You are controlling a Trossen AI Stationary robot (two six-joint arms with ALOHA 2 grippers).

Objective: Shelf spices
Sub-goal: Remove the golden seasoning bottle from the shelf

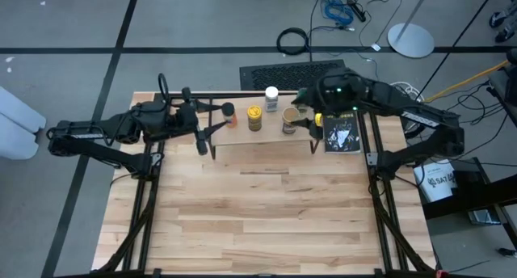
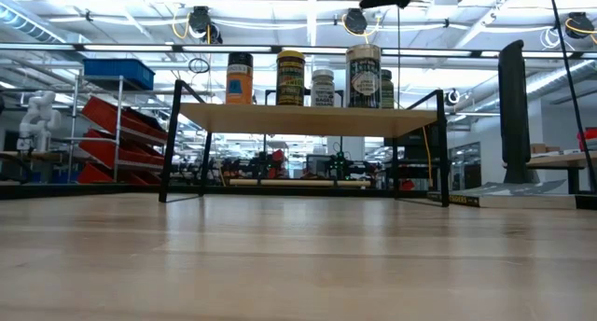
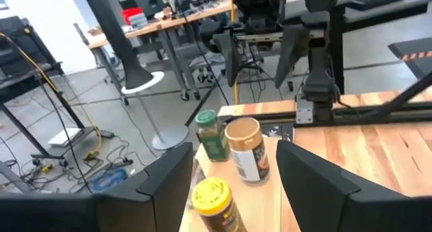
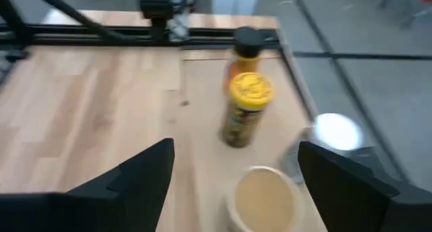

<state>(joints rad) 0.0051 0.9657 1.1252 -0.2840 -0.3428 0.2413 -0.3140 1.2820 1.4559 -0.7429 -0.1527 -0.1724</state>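
Yellow-lidded jar, tan-lidded jar, green-lidded jar, light-wood shelf

Butcher-block table, black book at its back right, coiled cable on floor

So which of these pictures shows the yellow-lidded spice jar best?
The right wrist view: the yellow-lidded jar stands unobstructed, lid and side showing. The high view shows mainly its lid, the low view only its side on the shelf, and the left wrist view crops it at the edge.

The tan-lidded jar is cut off by the right wrist picture's edge, and the white-lidded jar is blurred. In the high view, the green-lidded jar is hidden under the right arm.
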